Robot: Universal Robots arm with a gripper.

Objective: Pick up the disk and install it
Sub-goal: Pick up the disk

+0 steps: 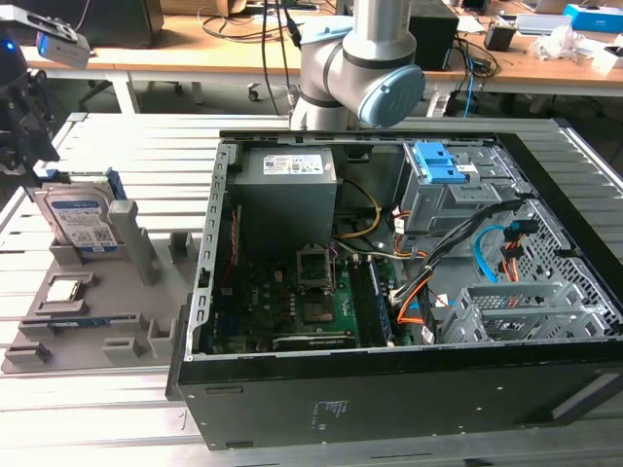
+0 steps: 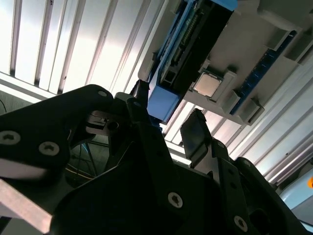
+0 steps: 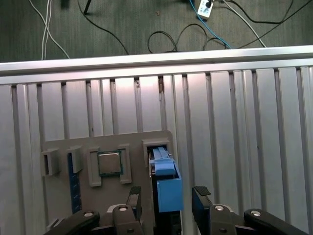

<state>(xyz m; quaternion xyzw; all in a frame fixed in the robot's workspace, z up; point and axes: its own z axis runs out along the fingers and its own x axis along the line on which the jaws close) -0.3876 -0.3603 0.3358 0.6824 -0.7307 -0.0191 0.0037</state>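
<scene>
Black two-finger gripper hangs with jaws wide apart, one on each side of the flat silver disk with its bright blue plastic frame. The disk stands upright in a corner slot of the grey plastic holder tray.

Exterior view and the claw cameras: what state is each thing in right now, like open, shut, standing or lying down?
disk: standing on edge in the grey holder, not yet picked up.
claw: open, astride the disk's blue end, not gripping it.
square chip: lying flat in its pocket of the grey holder.
grey holder: lying flat on the slatted table.
computer case: on its side, side panel off, insides exposed.
</scene>
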